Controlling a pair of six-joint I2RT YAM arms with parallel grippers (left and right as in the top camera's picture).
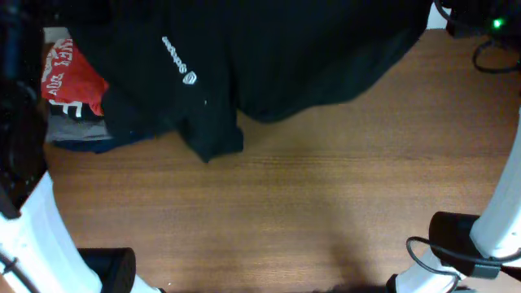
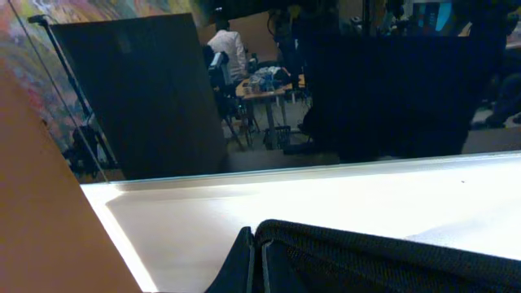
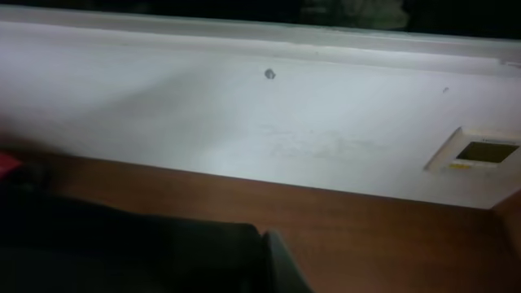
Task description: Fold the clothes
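Observation:
A black garment (image 1: pixel 269 57) with a white logo hangs spread across the far side of the wooden table (image 1: pixel 285 203); its lower corner (image 1: pixel 213 142) droops onto the wood. In the left wrist view my left gripper (image 2: pixel 259 262) is shut on the garment's black ribbed edge (image 2: pixel 391 259). In the right wrist view my right gripper (image 3: pixel 264 260) is shut on dark cloth (image 3: pixel 122 252) of the same garment above the table. Neither gripper's fingers show in the overhead view.
A stack of folded clothes with a red printed shirt (image 1: pixel 69 77) on top lies at the far left, partly under the black garment. The arm bases stand at the front left (image 1: pixel 41 236) and front right (image 1: pixel 480 236). Cables (image 1: pixel 488 49) lie at the far right.

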